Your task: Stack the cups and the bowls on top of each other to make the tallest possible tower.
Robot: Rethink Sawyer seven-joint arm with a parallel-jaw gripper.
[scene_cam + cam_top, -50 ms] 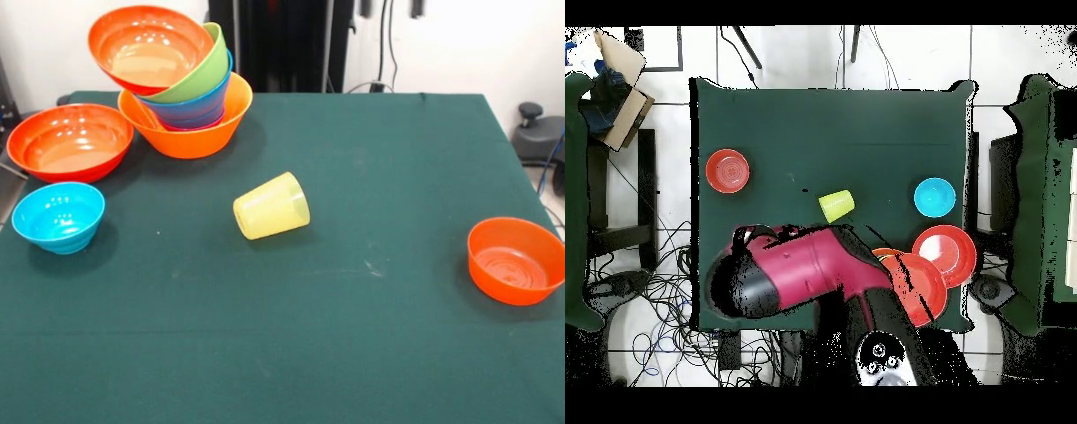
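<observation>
Desk (pixel 353 353), covered in dark green cloth, carries every item of the task. Robot arm (pixel 805 275), red and black, lies over the desk's edge in the overhead view and hides part of the tower; its pincer, only faintly visible, is open.

Tower (pixel 181 84), at the far left of the front view: 1 large light-orange bowl (pixel 190 137) at the base, with a magenta rim just visible inside it, then a blue bowl (pixel 199 108), a lime green bowl (pixel 196 75), and on top a red-orange bowl (pixel 146 44). The upper pieces are tilted, their openings leaning toward the camera and to the left.

Large red-orange bowl (pixel 71 141): upright on the cloth just left of the tower, close to the base bowl.

Small orange bowl (pixel 515 259): upright, alone near the right edge, well apart from everything else.

Cyan bowl (pixel 58 216): upright, just in front of the large red-orange bowl, near the left edge.

Pale-yellow cup (pixel 271 206): lying on its side near the desk's middle, between the tower and the small orange bowl, its narrower closed end turned toward the camera and left.
</observation>
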